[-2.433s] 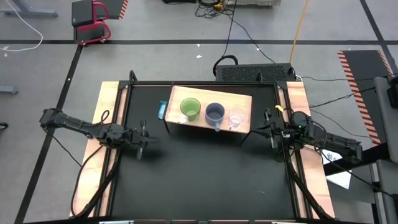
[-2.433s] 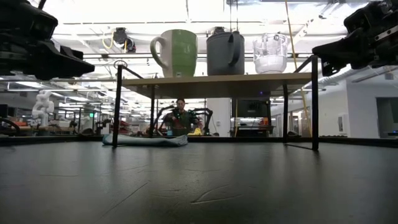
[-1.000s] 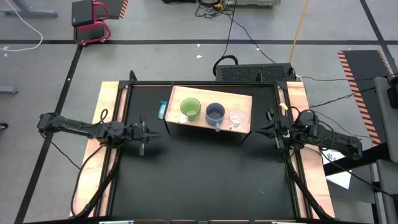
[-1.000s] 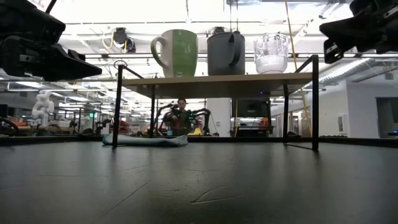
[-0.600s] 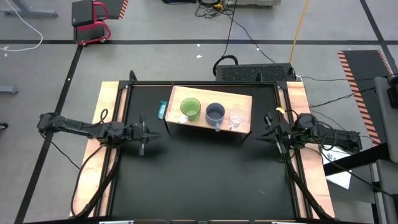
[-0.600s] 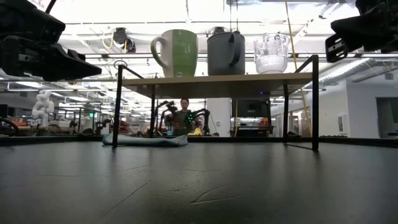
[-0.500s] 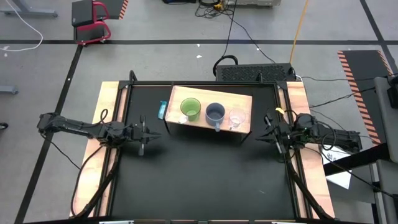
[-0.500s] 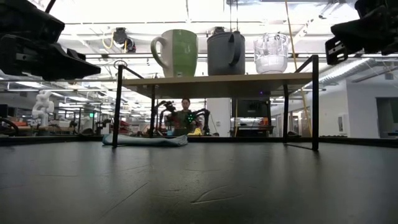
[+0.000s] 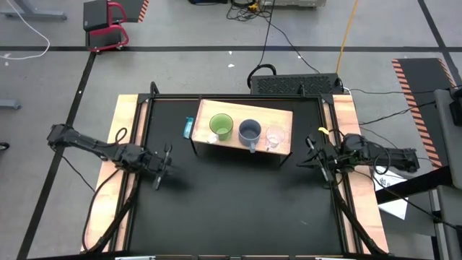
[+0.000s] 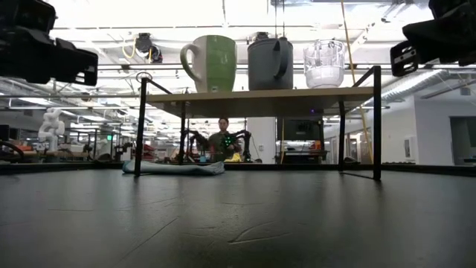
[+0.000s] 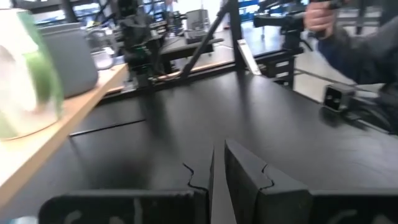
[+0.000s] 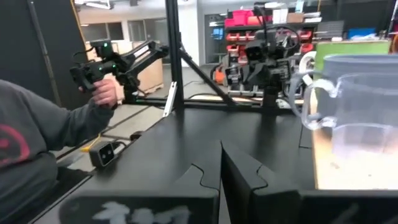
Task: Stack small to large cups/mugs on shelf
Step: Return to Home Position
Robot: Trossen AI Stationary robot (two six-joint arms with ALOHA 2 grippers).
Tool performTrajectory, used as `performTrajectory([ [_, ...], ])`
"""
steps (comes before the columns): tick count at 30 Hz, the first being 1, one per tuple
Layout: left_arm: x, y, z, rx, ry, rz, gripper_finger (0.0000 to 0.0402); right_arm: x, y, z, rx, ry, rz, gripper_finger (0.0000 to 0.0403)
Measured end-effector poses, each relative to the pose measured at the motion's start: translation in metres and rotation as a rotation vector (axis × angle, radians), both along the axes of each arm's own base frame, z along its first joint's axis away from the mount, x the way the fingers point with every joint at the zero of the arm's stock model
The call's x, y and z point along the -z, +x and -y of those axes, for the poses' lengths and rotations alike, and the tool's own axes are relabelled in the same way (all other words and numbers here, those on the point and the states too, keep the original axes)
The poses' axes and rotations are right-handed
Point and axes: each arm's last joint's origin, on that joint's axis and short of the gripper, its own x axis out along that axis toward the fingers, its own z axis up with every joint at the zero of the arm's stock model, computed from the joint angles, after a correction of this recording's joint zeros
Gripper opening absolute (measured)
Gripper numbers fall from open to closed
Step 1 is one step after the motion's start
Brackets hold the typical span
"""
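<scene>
The green mug (image 9: 221,127), grey mug (image 9: 250,131) and glass cup (image 9: 274,136) stand in a row on the shelf (image 9: 281,115); only homing seems left. Both empty and pinched shut, the left pincer (image 9: 162,165) and right pincer (image 9: 310,155) flank it and should retract.

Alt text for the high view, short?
A lime-green mug, a grey-blue mug and a clear glass cup stand in a row on the light tan wooden shelf. The left gripper and right gripper flank it, holding nothing.
</scene>
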Motion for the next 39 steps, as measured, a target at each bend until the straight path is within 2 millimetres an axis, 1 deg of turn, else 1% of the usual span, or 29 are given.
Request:
performTrajectory([
  [2,0.0,-0.001,0.003,0.02,0.0,0.0,0.0042,0.004,0.001,-0.001,-0.012,-0.001,-0.007,0.0],
  [4,0.0,-0.001,0.003,-0.001,0.004,0.002,0.0042,0.007,0.002,-0.003,-0.027,-0.001,-0.008,0.0],
  [6,0.0,-0.001,0.003,-0.037,0.009,0.004,0.0042,0.01,0.003,-0.004,-0.024,-0.001,-0.003,0.0],
  [11,-0.003,0.0,-0.002,-0.201,0.031,-0.006,0.0042,0.012,0.004,-0.006,-0.008,-0.041,-0.002,0.0],
  [17,-0.013,0.001,-0.008,-0.257,0.072,-0.088,0.0042,0.014,0.004,-0.005,0.028,-0.099,-0.011,0.0],
  [21,-0.011,0.002,-0.011,-0.234,0.091,-0.112,0.0042,0.019,0.005,-0.003,0.082,-0.121,-0.065,0.0],
  [24,-0.011,0.002,-0.011,-0.208,0.112,-0.112,0.0042,0.019,0.005,-0.003,0.086,-0.121,-0.06,0.0],
  [32,-0.011,0.002,-0.02,-0.295,0.123,-0.105,0.0042,0.019,0.005,-0.003,0.083,-0.116,-0.057,0.0],
  [39,-0.002,-0.005,-0.026,-0.333,0.077,-0.044,0.0042,0.018,0.004,-0.005,0.035,-0.104,-0.053,0.0],
])
